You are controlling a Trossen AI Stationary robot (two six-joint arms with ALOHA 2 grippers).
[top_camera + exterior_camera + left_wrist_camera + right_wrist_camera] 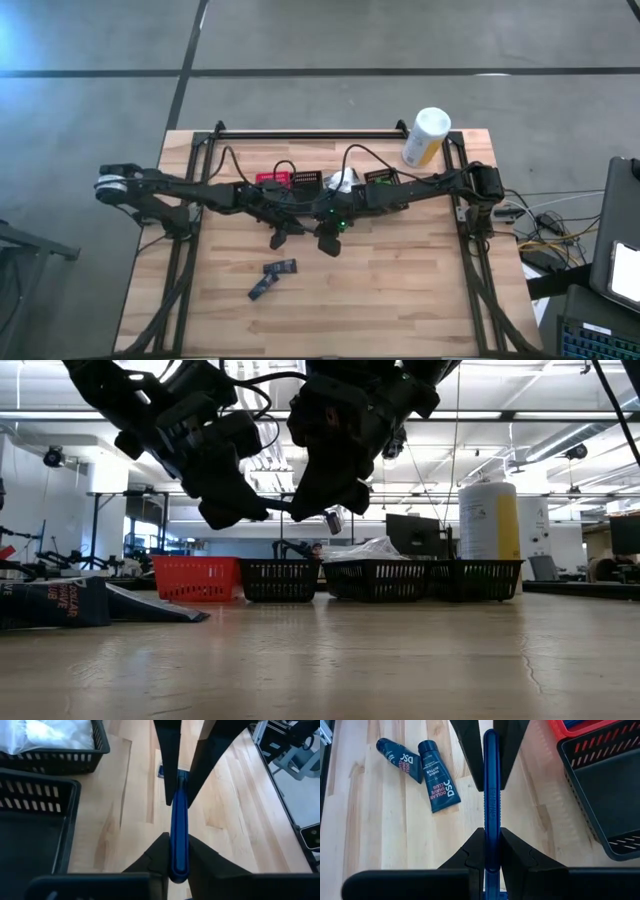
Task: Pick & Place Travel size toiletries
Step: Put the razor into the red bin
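Above the bare wood in front of the basket row (330, 181), a slim blue stick (490, 805) hangs pinched by both the left gripper (178, 837) and the right gripper (490, 810), each with its fingers pressed onto an opposite end. Nearer the front edge than the baskets, two dark blue tubes (274, 277) lie touching on the table (420, 290). Judging by the white plastic-wrapped bundles (55, 734) already in one black basket, some sorting is done; the stick and both tubes remain.
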